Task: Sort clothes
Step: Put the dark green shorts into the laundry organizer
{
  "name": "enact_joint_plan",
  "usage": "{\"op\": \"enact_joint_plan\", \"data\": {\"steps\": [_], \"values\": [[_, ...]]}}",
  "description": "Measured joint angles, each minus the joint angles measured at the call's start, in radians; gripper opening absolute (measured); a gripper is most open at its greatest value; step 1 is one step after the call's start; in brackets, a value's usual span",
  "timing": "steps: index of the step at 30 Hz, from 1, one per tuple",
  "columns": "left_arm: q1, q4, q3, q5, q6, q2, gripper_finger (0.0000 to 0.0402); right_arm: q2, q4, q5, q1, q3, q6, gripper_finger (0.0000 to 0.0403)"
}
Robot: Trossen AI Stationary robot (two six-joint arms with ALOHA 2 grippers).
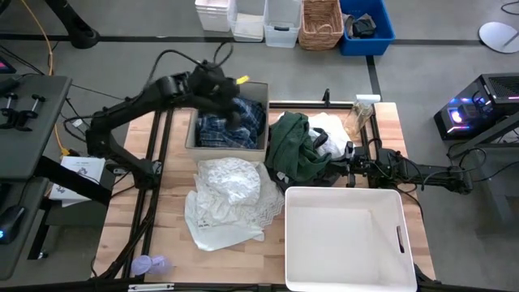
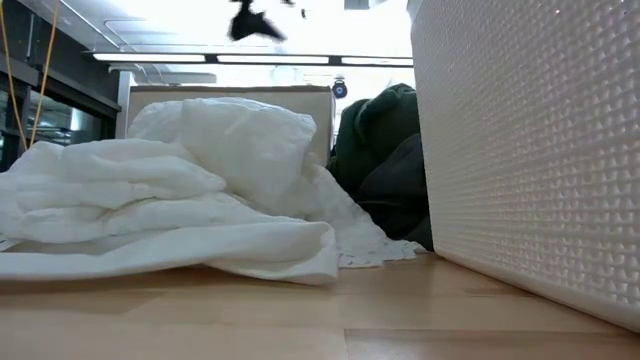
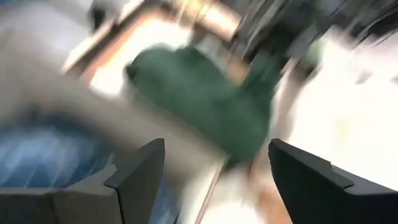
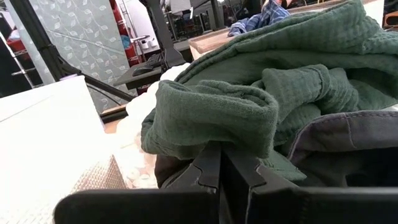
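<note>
The dark green garment (image 1: 296,146) lies heaped at the table's middle over a black-grey garment (image 4: 348,137). My right gripper (image 1: 336,170) is low at the heap's right side, and in its wrist view it (image 4: 221,165) is shut under a green fold. The blue-and-white plaid shirt (image 1: 223,130) lies in a grey box (image 1: 191,130). My left gripper (image 1: 239,109) hovers above that box, and in its wrist view it (image 3: 214,155) is open and empty. White lacy pieces (image 1: 227,199) lie spread on the table in front of the box. My right gripper is shut at the edge of the dark green garment, where a thick rolled fold (image 4: 211,118) lies over the fingertips (image 4: 208,162). The fingers come in level from the table's right. The fold hides what is between them. The garment rests on the heap and the table.
A large white bin (image 1: 345,239) stands at the near right, close to my right arm. A small lavender object (image 1: 150,264) lies at the near left edge. Another white cloth (image 1: 328,130) lies behind the green heap. Baskets and bins stand beyond the far edge.
</note>
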Motion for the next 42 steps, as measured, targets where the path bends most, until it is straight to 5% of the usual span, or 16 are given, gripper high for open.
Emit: {"op": "enact_joint_plan", "data": {"steps": [8, 23, 33, 36, 40, 42], "values": [[-0.135, 0.275, 0.019, -0.090, -0.073, 0.200, 0.0273, 0.000, 0.000, 0.000, 0.000, 0.000, 0.000, 0.0001], [-0.198, 0.015, 0.323, -0.503, -0.052, 0.551, 0.0273, 0.001, 0.000, 0.000, 0.000, 0.000, 0.000, 0.0001], [-0.196, -0.027, 0.340, -0.417, -0.050, 0.641, 0.0267, 0.001, 0.000, 0.000, 0.000, 0.000, 0.000, 0.0001], [-0.211, -0.005, 0.338, -0.433, -0.004, 0.645, 0.0220, 0.001, 0.000, 0.000, 0.000, 0.000, 0.000, 0.0001], [-0.212, -0.006, 0.333, -0.387, 0.011, 0.645, 0.0056, 0.001, 0.000, 0.000, 0.000, 0.000, 0.000, 0.0001], [-0.209, -0.012, 0.329, -0.353, 0.017, 0.651, 0.0019, 0.001, 0.000, 0.000, 0.000, 0.000, 0.000, 0.0001]]}}
